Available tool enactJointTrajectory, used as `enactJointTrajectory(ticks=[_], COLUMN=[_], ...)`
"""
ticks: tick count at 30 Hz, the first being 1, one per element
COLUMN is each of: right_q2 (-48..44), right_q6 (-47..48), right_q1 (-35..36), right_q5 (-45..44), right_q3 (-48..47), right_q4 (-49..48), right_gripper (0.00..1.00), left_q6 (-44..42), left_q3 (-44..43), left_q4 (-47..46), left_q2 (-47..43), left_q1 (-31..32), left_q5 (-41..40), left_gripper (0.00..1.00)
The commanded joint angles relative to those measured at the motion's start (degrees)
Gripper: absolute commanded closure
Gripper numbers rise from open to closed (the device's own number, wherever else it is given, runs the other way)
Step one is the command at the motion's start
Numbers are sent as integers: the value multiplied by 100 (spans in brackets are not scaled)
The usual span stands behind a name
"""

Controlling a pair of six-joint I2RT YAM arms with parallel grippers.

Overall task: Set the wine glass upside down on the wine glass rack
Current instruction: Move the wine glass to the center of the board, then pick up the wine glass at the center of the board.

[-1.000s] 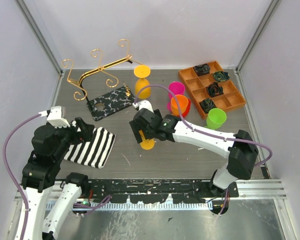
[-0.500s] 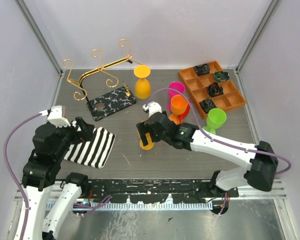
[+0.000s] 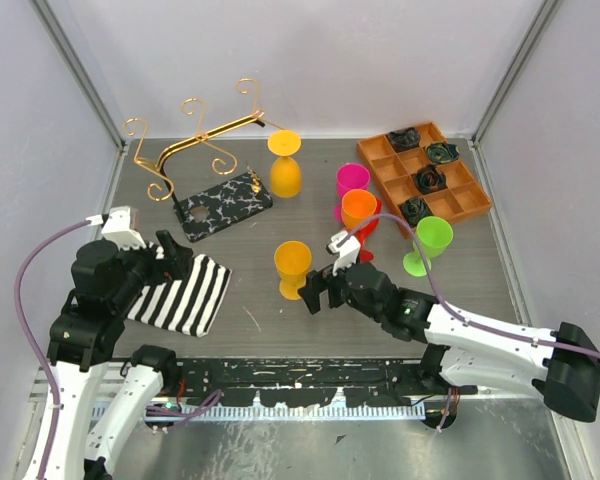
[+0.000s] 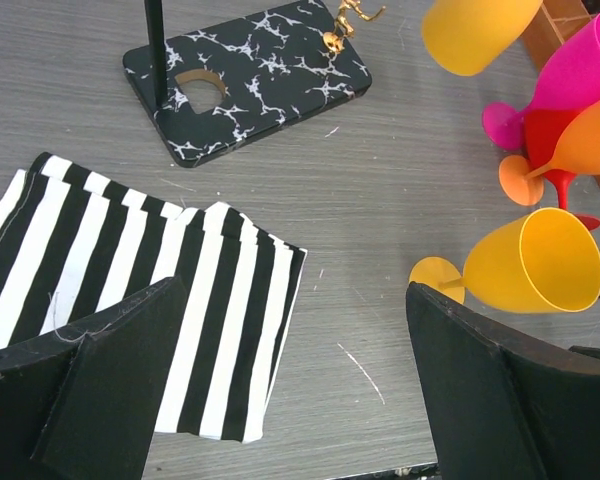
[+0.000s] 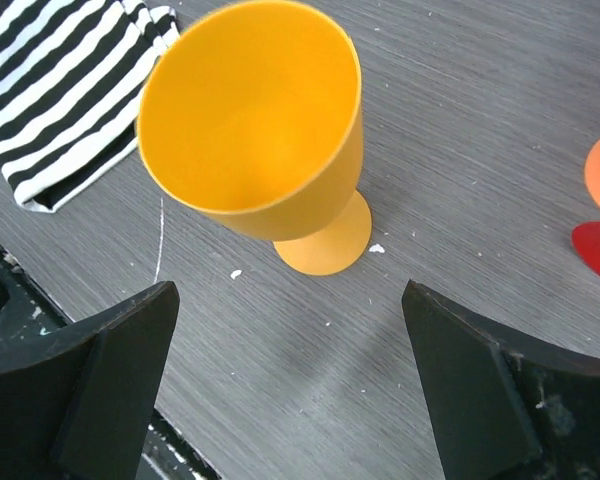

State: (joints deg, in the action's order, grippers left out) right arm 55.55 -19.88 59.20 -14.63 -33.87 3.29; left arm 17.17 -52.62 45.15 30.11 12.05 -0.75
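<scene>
A yellow-orange wine glass [image 3: 292, 266] stands upright on the table's middle; it fills the right wrist view [image 5: 255, 130] and shows at the right of the left wrist view [image 4: 535, 262]. My right gripper [image 3: 318, 290] is open and empty, just to the near right of it, not touching. The gold wine glass rack [image 3: 195, 140] stands at the back left on its black-and-white marbled base [image 3: 223, 203], also in the left wrist view [image 4: 250, 75]. A second yellow glass [image 3: 285, 166] is upside down at the rack's right end. My left gripper [image 3: 170, 256] is open above the striped cloth.
A black-and-white striped cloth [image 3: 185, 295] lies at the near left. Pink [image 3: 352, 180], orange [image 3: 358, 210] and green [image 3: 430, 240] glasses stand right of centre, a red one behind the orange. An orange compartment tray [image 3: 425, 175] sits at the back right.
My right gripper, still open, has drawn back from over the yellow-orange glass to the near right. The glass still stands free and upright. The left arm has barely moved.
</scene>
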Motion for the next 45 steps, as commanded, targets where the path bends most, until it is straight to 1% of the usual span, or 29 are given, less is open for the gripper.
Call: enactJointTrajectory(ticks=[1,3,6,10,12,16,21,23,27,33,40,45], right_q2=[-146,-124,64,892,1454,2480,3902,4318,4834,5131,5377,5562], right_q6=[-73,-100,-2,218,374,578,1004,1112,1193,1484,1801,1983], right_q1=[26,26,27,24,23,25,25,28,30,23,26,24], right_q5=[-89,-145,-148,-184,-160,-16,67,99,153,70,-104,-162], right_q3=[726,1153,1900,2522,2596,2433,2498,2344,1986,1683,1547,1395], right_q4=[-1638,-2416,-3861,-5916,-6652,-7536,-9900,-10059,-10066,-10066,-10062,-10069], right_gripper=[0,0,1,6,8,9,14,15,17,20,26,32], left_q6=[14,15,-26,-88,-103,-117,-125,-141,-157,-158,-161,-170], left_q3=[34,77,143,138,137,141,134,137,134,134,153,151], left_q4=[-229,-234,-220,-217,-199,-208,-170,-160,-134,-127,-136,-165], left_q2=[-21,-2,6,18,28,46,8,-4,-1,-22,27,150], left_q1=[7,7,7,7,7,7,7,7,6,7,10,12], left_q5=[8,-59,-113,-136,-148,-133,-114,-124,-104,-101,-60,70], left_gripper=[1,1,1,1,1,1,1,1,1,1,1,1])
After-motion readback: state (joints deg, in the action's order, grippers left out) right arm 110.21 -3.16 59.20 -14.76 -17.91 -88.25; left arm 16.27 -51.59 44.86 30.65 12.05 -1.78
